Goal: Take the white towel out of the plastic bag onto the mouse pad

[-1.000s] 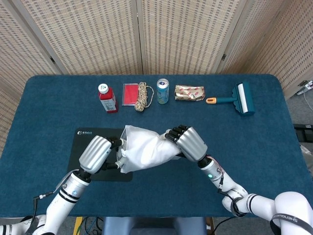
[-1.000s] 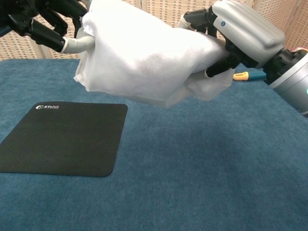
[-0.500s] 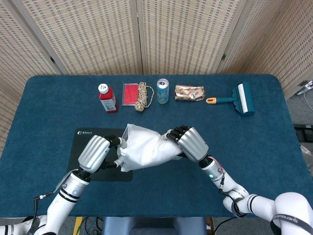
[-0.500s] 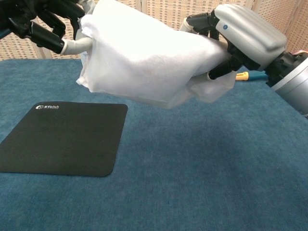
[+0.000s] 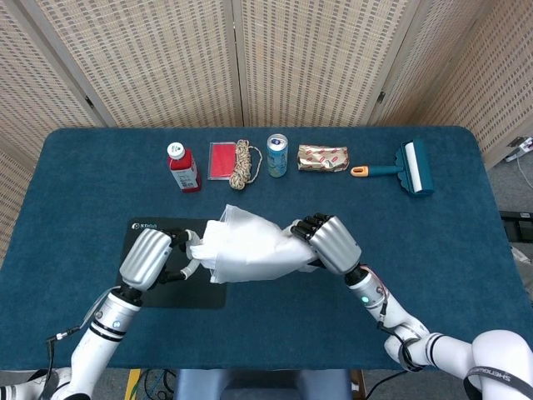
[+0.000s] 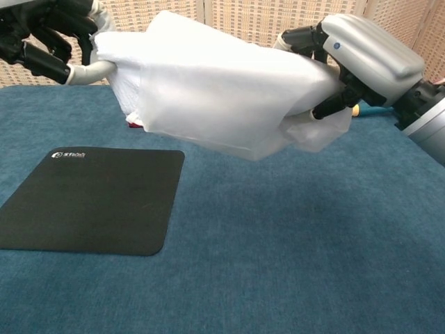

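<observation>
2 hands lifted | left hand (image 5: pixel 147 257) pinches white towel (image 6: pixel 115 49) | right hand (image 5: pixel 331 242) grips plastic bag (image 6: pixel 229 90) | above mouse pad (image 6: pixel 90 202)

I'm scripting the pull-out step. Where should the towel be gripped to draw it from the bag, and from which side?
Probably the towel's end showing at the plastic bag's open mouth, approached from the robot's left. The right hand holds the bag's closed end, and the left hand already pinches there above the mouse pad.

left hand (image 6: pixel 42 35) cropped by chest view, towel indistinguishable inside plastic bag (image 5: pixel 250 248)
</observation>
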`<state>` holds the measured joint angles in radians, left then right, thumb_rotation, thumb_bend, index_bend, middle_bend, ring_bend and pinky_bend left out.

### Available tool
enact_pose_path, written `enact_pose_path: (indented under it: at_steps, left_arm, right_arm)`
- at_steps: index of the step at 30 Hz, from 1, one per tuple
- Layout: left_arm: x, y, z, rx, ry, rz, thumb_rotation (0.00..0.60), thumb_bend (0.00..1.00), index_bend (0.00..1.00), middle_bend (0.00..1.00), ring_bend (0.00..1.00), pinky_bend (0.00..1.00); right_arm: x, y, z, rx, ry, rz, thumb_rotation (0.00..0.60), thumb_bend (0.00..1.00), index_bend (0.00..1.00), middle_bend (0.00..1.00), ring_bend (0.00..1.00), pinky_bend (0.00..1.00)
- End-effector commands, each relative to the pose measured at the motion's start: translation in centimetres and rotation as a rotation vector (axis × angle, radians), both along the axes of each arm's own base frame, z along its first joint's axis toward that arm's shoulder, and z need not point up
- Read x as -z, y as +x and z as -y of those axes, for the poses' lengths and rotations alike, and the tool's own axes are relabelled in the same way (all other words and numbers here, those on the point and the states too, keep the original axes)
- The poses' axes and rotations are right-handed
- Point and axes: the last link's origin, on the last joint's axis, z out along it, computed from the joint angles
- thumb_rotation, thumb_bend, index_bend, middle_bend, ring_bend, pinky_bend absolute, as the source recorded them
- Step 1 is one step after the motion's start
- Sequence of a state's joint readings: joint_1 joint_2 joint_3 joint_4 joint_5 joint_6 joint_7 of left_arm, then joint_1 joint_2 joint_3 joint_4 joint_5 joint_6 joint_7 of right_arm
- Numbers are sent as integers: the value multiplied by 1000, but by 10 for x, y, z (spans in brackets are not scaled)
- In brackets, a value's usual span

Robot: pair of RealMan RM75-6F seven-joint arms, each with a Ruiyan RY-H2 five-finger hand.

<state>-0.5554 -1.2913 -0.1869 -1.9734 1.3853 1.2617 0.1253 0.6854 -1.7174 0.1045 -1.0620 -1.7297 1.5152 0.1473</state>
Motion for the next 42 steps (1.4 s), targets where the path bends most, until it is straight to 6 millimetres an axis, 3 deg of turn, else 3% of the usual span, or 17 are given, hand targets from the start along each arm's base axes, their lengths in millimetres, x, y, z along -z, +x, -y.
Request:
enact_pose_path:
  at_steps: [1, 14, 16, 18, 21, 23, 27, 33, 36, 38, 40, 42]
  left_arm:
    - [-1, -6, -1, -17, 4, -1, 600, 783, 786, 534, 566, 821]
    - [-4, -25, -2, -66, 11, 1, 600, 782, 788, 537, 569, 821]
    - [-4, -26, -1, -68, 7, 1, 600, 783, 788, 538, 569, 821]
    - [-3, -27, 0, -67, 3, -4, 600, 783, 788, 538, 569, 821]
    - [-1, -28, 1, -64, -1, -10, 600, 783, 788, 538, 569, 821]
    - [0, -28, 1, -64, -4, -10, 600, 783, 788, 538, 569, 821]
    - [3, -28, 2, -68, -13, -14, 600, 783, 788, 538, 570, 821]
    - [16, -30, 5, -67, -52, -45, 600, 783, 788, 538, 570, 821]
    - [24, -31, 8, -66, -67, -64, 600, 783, 788, 538, 570, 821]
    - [27, -32, 9, -67, -74, -70, 600, 783, 788, 538, 570, 821]
    - [28, -33, 9, -67, -74, -75, 600, 783, 789, 538, 570, 821]
    - [29, -34, 10, -69, -73, -74, 600, 783, 789, 538, 570, 821]
  right_arm:
    - [0, -2, 0, 7, 4, -2, 600, 617, 504, 643, 613, 723]
    - [9, -15, 2, 59, 67, -28, 600, 571, 504, 606, 583, 723]
    - [10, -19, 2, 71, 80, -41, 600, 497, 504, 577, 556, 722]
    - [12, -24, 3, 91, 99, -63, 600, 318, 494, 508, 496, 692]
    - [15, -31, 4, 130, 131, -98, 600, 87, 399, 397, 391, 587]
    - [15, -35, 5, 155, 147, -119, 600, 6, 303, 317, 312, 504]
    - [16, -44, 7, 211, 180, -163, 600, 0, 146, 187, 194, 397]
    - [17, -50, 9, 262, 217, -185, 600, 0, 4, 102, 143, 370]
    - [17, -52, 9, 279, 214, -190, 600, 0, 0, 115, 143, 370]
    - [15, -54, 11, 295, 197, -196, 600, 0, 7, 183, 163, 375]
    - [13, -56, 12, 302, 173, -206, 600, 0, 46, 281, 243, 425]
    - [12, -56, 13, 308, 157, -218, 600, 0, 124, 460, 433, 572]
